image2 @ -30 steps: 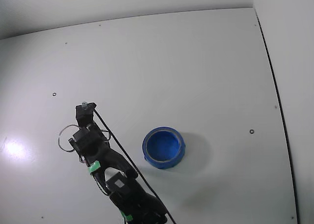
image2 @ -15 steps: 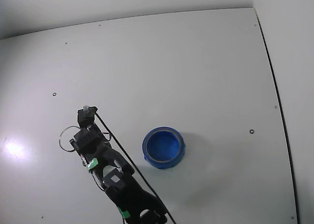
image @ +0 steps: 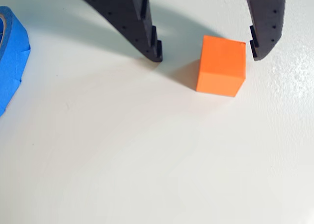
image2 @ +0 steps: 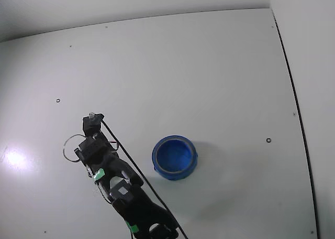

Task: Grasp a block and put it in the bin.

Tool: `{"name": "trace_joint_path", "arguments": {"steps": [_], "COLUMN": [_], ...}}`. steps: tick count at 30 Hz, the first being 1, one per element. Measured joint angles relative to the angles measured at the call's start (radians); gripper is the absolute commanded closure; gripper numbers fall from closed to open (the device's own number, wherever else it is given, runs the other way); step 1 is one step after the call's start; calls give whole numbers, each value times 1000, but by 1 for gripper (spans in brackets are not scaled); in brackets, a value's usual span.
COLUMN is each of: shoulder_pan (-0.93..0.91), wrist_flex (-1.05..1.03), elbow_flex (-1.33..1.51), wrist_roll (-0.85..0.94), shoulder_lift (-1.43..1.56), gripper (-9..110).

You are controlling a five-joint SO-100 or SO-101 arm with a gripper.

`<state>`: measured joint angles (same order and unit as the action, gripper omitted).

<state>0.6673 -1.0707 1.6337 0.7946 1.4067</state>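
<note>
In the wrist view a small orange block (image: 222,67) sits on the white table between the two black fingers of my gripper (image: 206,56). The gripper is open. The block lies close to the right finger (image: 265,27), apart from the left finger (image: 132,22). The blue bin (image: 10,57) shows at the left edge of the wrist view. In the fixed view the bin (image2: 180,175) stands right of the arm (image2: 112,176), and the arm hides the block.
The white table (image2: 183,66) stretches far behind and to the right of the bin. Its right edge (image2: 293,97) runs along a dark seam. A thin wire loop (image2: 65,147) hangs at the arm's left side.
The arm's head shifted slightly down and right in the fixed view during the first half second, then stayed still. The bin has not moved.
</note>
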Motion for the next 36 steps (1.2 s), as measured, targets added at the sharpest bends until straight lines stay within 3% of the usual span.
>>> {"name": "trace_joint_path", "arguments": {"steps": [14,22,36], "shoulder_pan": [0,0,0], "wrist_flex": [133,133,133], "elbow_flex": [0,0,0], "wrist_roll": [0,0,0], "shoulder_lift": [0,0,0], "gripper": [76,103,98]}}
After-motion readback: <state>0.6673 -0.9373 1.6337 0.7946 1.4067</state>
